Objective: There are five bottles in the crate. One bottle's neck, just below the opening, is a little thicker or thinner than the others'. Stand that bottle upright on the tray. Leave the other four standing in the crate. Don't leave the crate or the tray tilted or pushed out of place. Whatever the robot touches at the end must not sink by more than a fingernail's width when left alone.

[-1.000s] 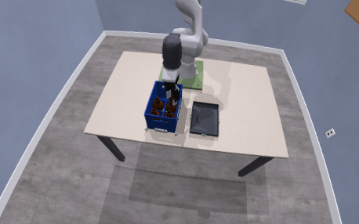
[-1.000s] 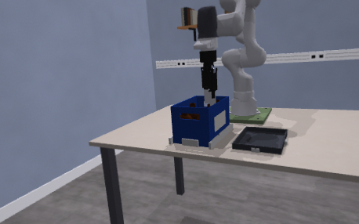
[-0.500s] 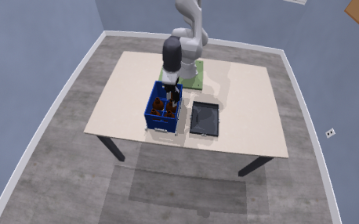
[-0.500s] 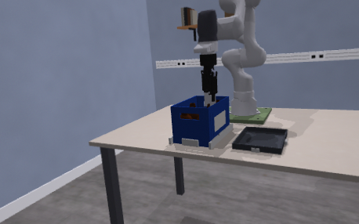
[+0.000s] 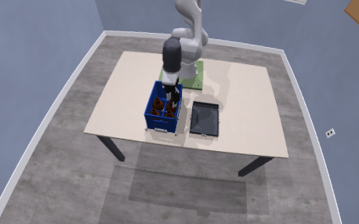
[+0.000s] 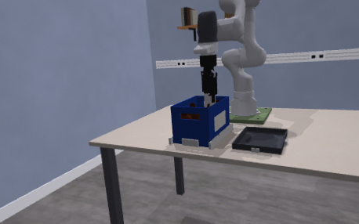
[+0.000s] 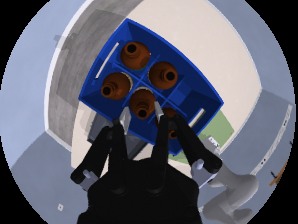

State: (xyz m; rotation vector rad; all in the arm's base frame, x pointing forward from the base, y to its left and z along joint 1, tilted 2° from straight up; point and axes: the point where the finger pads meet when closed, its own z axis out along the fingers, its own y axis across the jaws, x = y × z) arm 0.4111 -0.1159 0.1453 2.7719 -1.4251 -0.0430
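The blue crate stands level on the table with five brown bottles in its compartments. In the wrist view four are plain: one bottle, a second bottle, a third bottle and a middle bottle. A fifth bottle is partly hidden by the right finger. My gripper points down into the crate, partly open, its fingertips on either side of the middle bottle's neck with gaps showing. Neck thickness differences cannot be told. The black tray bears no bottle.
The tray lies just right of the crate in the top and exterior views. Light brackets sit around the crate's foot. The arm's green base plate is behind the crate. Blue divider walls and crate rims stand close around the fingers.
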